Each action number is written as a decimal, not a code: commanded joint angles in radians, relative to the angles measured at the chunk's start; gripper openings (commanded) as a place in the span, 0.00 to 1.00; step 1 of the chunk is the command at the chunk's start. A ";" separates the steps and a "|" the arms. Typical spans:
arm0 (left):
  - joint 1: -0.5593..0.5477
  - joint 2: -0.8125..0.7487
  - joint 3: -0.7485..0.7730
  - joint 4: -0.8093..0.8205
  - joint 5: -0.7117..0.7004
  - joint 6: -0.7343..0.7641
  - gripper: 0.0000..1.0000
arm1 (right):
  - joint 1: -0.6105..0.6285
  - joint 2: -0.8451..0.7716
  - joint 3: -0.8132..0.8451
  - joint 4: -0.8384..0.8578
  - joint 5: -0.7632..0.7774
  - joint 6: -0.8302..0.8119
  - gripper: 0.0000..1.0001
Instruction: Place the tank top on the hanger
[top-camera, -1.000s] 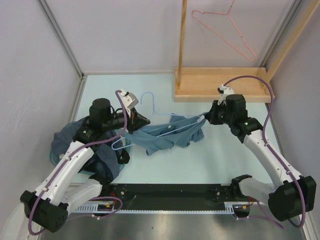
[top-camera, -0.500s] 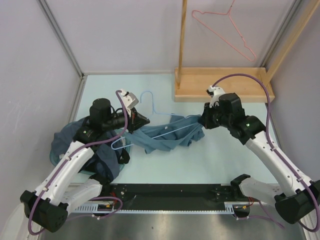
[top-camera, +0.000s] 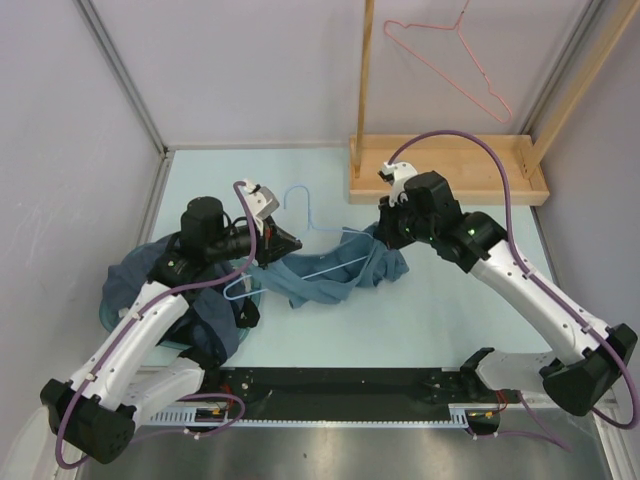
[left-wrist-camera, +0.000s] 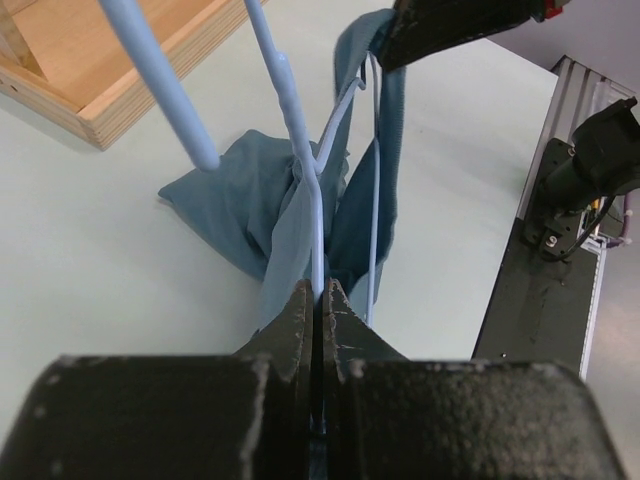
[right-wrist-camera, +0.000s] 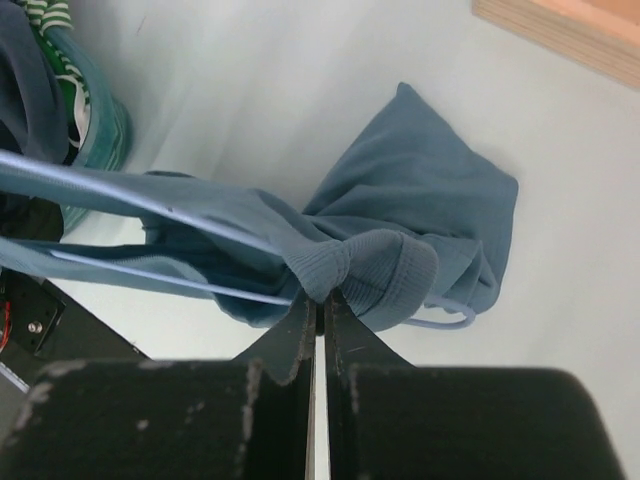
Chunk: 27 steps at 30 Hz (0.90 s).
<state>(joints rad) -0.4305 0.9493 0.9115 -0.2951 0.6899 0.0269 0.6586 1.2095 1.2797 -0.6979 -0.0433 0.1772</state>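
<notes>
At the near left corner lies a dark heap of clothes. It is not your job.

A bit farther in, near the middle of the worktop, your left gripper is squeezed tight on the wire of the hanger. The hanger lies long-ways from left to right, with its hook pointing to the far edge.

The top is bunched along most of the hanger. Your right gripper is pinched tight on a rolled edge of the top, so the right arm is the nearer one to the cloth.

I think the next pull should go along the wire, toward the left gripper, while that one holds firm.

The right wrist view shows the hanger's round end poking out under the cloth. You cannot see that from above. The left wrist view shows two wires going into the cloth.

At the far right corner is a wooden stand with a pink hanger.
</notes>
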 joint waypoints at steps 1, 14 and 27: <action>-0.010 -0.006 0.001 0.042 0.045 0.010 0.00 | 0.030 0.051 0.096 0.041 0.020 -0.024 0.00; -0.010 -0.011 -0.002 0.044 0.051 0.013 0.00 | 0.089 0.056 0.107 0.031 -0.040 -0.021 0.07; -0.010 -0.030 -0.016 0.065 0.168 0.030 0.00 | 0.021 0.027 0.115 0.023 -0.317 -0.087 1.00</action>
<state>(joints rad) -0.4324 0.9482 0.8986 -0.2935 0.7673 0.0288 0.6910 1.2861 1.3563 -0.6830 -0.2523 0.1352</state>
